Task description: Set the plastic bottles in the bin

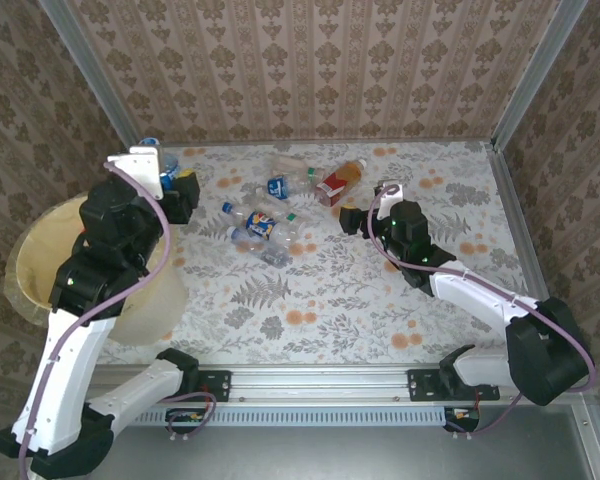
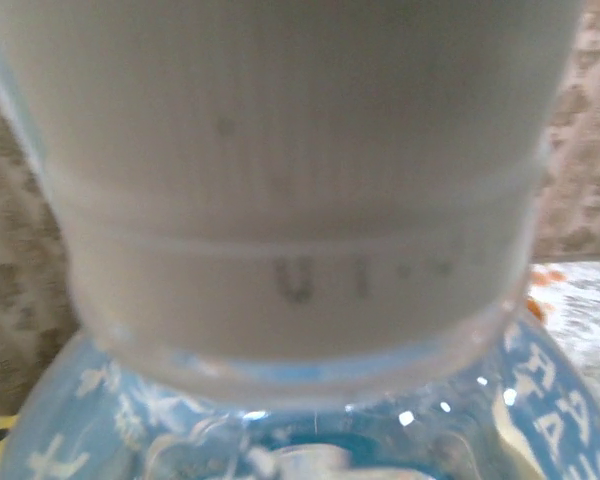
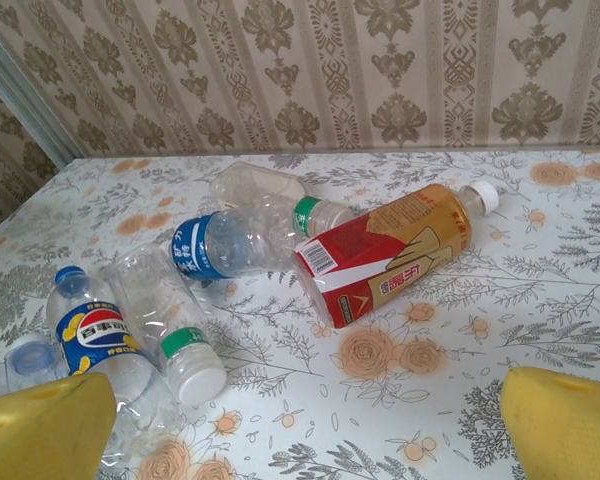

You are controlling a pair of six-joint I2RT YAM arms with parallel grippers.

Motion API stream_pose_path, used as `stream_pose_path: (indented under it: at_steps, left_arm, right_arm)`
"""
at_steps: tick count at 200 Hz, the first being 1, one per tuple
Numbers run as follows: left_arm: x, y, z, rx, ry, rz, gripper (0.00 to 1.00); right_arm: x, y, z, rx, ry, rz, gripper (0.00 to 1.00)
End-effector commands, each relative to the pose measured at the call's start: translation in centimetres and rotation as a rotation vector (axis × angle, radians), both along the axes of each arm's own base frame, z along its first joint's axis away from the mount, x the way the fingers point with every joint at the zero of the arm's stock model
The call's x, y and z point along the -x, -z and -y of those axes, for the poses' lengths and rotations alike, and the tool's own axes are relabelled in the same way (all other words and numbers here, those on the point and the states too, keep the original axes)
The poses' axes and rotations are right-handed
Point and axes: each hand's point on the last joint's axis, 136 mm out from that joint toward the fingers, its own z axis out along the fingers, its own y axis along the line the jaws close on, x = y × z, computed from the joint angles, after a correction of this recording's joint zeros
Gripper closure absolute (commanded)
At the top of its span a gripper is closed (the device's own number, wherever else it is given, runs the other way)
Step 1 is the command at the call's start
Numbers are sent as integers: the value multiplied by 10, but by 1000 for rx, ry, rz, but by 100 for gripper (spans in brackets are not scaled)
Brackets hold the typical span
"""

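Lying in a loose cluster at the far middle of the flowered tabletop [image 1: 380, 290], the plastic bottles [image 1: 275, 210] are seen well apart from the bin [image 1: 15, 262], which stands at the left edge beside the left arm. In the right wrist view a red-labelled bottle [image 3: 390, 255] with a white cap is seen on its side, just beside a clear bottle with a blue label [image 3: 215, 245]. Nearer the camera a Pepsi bottle [image 3: 90, 335] with a blue cap is touched by a crumpled clear bottle with a white cap [image 3: 195, 375].

The right pincer [image 3: 300, 430] is held low over the tabletop near the cluster, released, with its yellow fingertips [image 3: 45, 430] set wide apart and nothing between them.

The left pincer [image 1: 170, 182] is raised at the far left, just beyond the bin's far rim, and is clenched on a blue-labelled bottle [image 2: 310, 300], whose white cap is pressed close to the left wrist camera.
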Motion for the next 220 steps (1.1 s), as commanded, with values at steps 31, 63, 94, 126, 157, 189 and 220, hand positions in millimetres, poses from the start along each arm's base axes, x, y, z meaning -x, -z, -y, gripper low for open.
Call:
stream_pose_path:
  at_steps: [31, 63, 94, 126, 157, 189, 220]
  left_arm:
    - [1, 16, -91, -127, -419, -173, 38]
    - [2, 26, -123, -106, -534, -223, 37]
    - [6, 47, -148, -80, -624, -314, 37]
    - [5, 84, -157, 57, -613, -432, 37]
    - [1, 104, -150, 164, -540, -482, 36]
    - [-3, 117, -144, 232, -495, -532, 26]
    - [-3, 115, -144, 250, -491, -528, 13]
  right_arm:
    - [-11, -10, 7, -37, 48, 36, 0]
    - [-12, -7, 10, -34, 53, 31, 0]
    - [-13, -5, 14, -35, 64, 23, 0]
    - [-17, -7, 17, -34, 73, 19, 0]
    - [-20, -8, 16, -39, 74, 14, 0]
    - [-21, 2, 11, -33, 47, -40, 0]
    - [-19, 3, 9, -46, 40, -45, 0]
